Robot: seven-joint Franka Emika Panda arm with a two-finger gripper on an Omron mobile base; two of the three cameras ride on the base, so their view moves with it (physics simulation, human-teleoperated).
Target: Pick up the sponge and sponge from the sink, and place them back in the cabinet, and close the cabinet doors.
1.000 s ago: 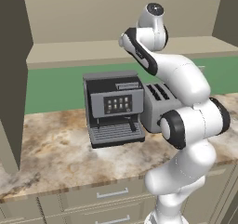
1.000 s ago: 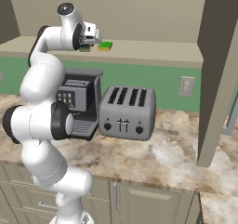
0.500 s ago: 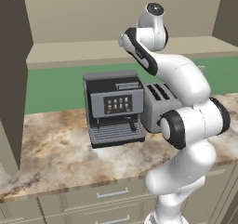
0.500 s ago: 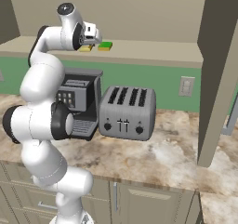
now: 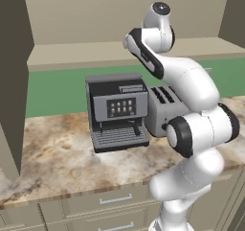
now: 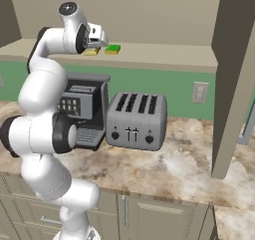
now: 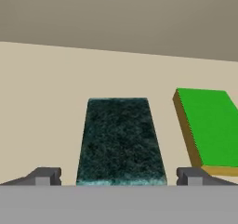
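The dark green-black sponge (image 7: 120,141) lies flat on the beige cabinet shelf (image 7: 42,102), between the spread fingertips (image 7: 44,176) of my gripper (image 7: 118,176), which is open. The jaws stand on either side of it without pinching. The bright green sponge (image 7: 209,125) rests on the same shelf just to its right, a small gap apart. From the right base view the gripper (image 6: 101,43) hovers at the shelf's (image 6: 164,55) front, over the dark sponge (image 6: 91,51), with the green one (image 6: 112,49) beside it. The sink is out of view.
Both cabinet doors stand open: one (image 6: 234,84) at the right, one (image 5: 14,81) at the left. Below the shelf, a black coffee machine (image 5: 117,110) and a grey toaster (image 6: 137,120) stand on the marble counter (image 6: 174,169). Drawers (image 5: 115,199) line the counter front.
The open jaws now stand on either side of the dark sponge, which still rests on the shelf next to the green one. The arm has barely moved.
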